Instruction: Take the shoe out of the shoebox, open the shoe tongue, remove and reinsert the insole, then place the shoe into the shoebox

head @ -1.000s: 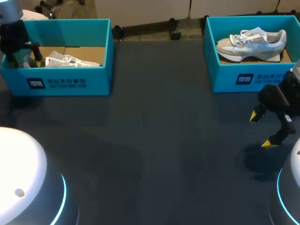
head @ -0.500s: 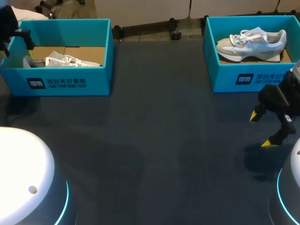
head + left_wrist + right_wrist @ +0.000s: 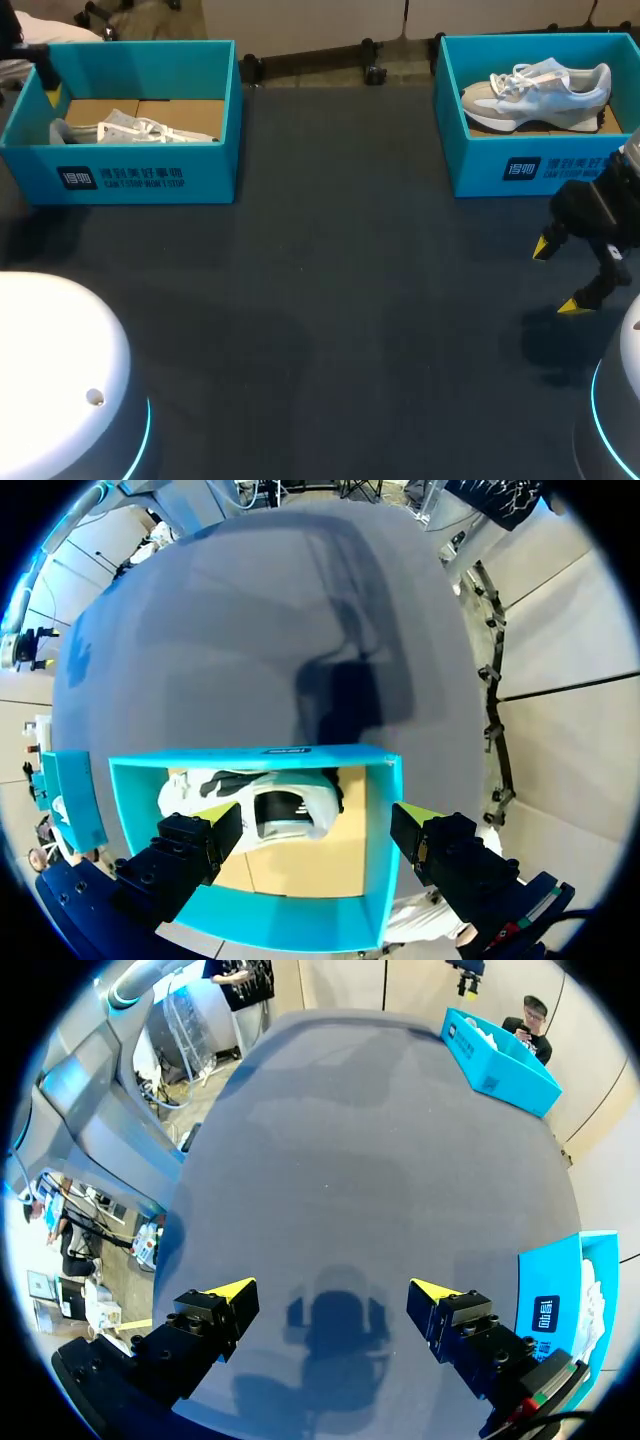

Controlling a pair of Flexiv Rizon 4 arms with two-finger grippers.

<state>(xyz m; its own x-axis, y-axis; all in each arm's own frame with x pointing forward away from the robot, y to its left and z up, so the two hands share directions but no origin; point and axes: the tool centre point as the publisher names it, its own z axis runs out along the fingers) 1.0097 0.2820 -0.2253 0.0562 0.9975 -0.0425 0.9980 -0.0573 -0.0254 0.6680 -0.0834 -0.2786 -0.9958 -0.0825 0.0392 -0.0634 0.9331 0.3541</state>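
Head view: right arm (image 3: 600,205) is seen low over the worktop (image 3: 330,300), wrist bent. The right jaws are spread with yellow tips (image 3: 541,247) pointed down, nothing held. Right shoebox (image 3: 520,170) is just behind those jaws, with the grey-white right shoe (image 3: 540,88) inside. A dark label with white print is noted on each box front, not read. Left shoebox (image 3: 150,180) is well apart, with the left shoe (image 3: 130,128) inside.

Left wrist view: left jaws are spread above the left shoebox (image 3: 260,755), aimed down into it. Left shoe (image 3: 275,808) is seen below, between the fingers, untouched.

Right wrist view: right jaws are spread over the worktop (image 3: 370,1160), with their shadow beneath. Right shoebox (image 3: 555,1305) is just beside one finger.
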